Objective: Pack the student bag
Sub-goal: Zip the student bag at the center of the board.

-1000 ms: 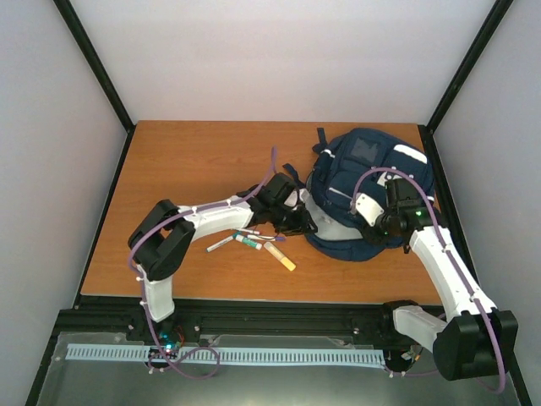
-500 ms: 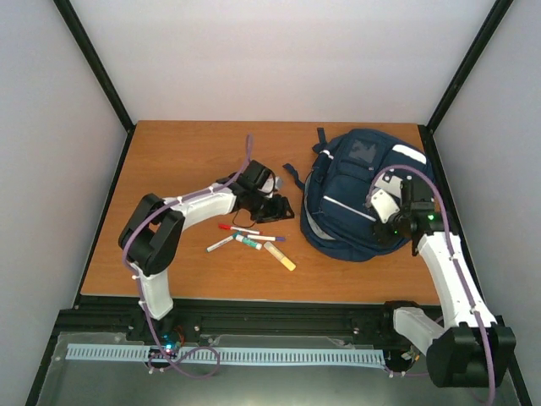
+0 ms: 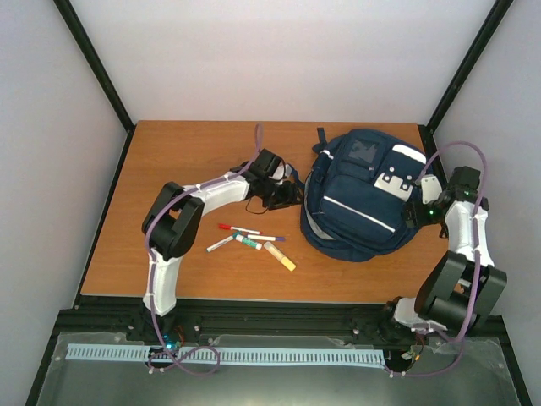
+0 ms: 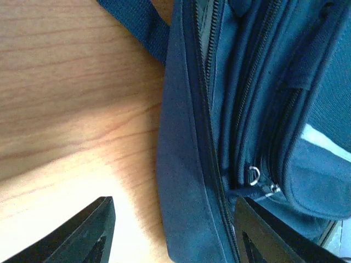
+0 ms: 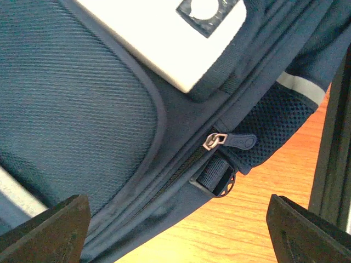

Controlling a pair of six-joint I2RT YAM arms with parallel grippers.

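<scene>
The student bag (image 3: 355, 207), navy with white stripes and patches, lies on the right half of the wooden table (image 3: 186, 161). My left gripper (image 3: 286, 193) is at the bag's left edge and stands open. In the left wrist view the bag's (image 4: 186, 181) edge seam runs between the spread fingers (image 4: 82, 235), and a zip pull (image 4: 254, 175) shows by the right one. My right gripper (image 3: 416, 207) is at the bag's right side, open wide. In the right wrist view it hovers over the bag's (image 5: 82, 98) side, above a zip pull (image 5: 215, 140) and strap buckle (image 5: 215, 178).
Several markers (image 3: 245, 237) and a yellow stick (image 3: 281, 256) lie on the table left of the bag, in front of the left arm. A black frame post (image 5: 332, 137) stands close to the right of the right gripper. A loose bag strap (image 4: 137, 22) trails on the wood.
Both grippers have opened and come off the bag. The left one drew back to the bag's left edge; the right arm swung out to the bag's right side. The bag now lies flatter.
</scene>
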